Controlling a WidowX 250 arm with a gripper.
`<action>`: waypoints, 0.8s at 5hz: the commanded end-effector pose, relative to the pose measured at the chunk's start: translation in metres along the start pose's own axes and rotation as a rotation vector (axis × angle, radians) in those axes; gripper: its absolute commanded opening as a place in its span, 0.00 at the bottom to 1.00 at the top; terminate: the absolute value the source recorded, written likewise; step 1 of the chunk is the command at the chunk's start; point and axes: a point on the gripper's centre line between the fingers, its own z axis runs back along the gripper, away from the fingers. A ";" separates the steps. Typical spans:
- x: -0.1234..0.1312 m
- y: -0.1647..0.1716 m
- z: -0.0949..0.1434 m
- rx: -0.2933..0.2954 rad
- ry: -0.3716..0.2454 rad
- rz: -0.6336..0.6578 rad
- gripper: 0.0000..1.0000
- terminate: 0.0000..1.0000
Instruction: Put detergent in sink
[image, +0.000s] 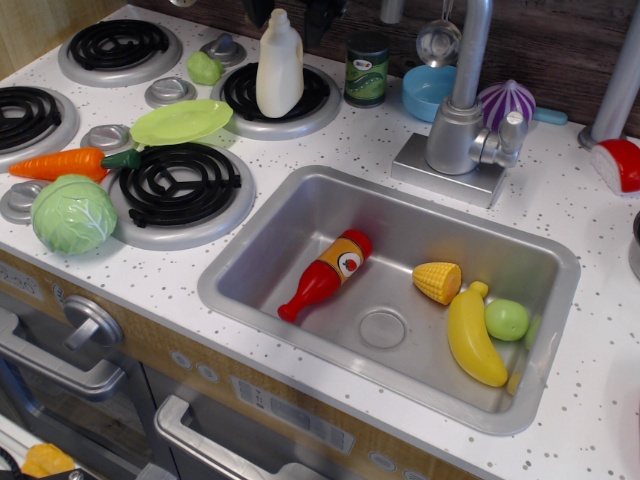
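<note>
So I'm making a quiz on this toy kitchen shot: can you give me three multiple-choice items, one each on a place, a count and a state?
1. Where is the detergent bottle?
A. in the sink
B. on the back burner
C. on the green plate

2. How many items lie in the sink?
A. two
B. four
C. six

3. How is the ketchup bottle posed?
A. upright
B. lying on its side
C. leaning on the faucet

Answers:
1. B, it stands upright on the back burner beside the dark green can.
2. B, ketchup bottle, corn, banana and a green fruit.
3. B, it lies flat on the basin floor.
</note>
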 end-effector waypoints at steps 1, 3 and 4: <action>0.022 0.019 0.001 0.031 -0.111 -0.028 1.00 0.00; 0.031 0.021 -0.019 -0.001 -0.156 -0.043 1.00 0.00; 0.033 0.016 -0.028 -0.014 -0.157 -0.025 0.00 0.00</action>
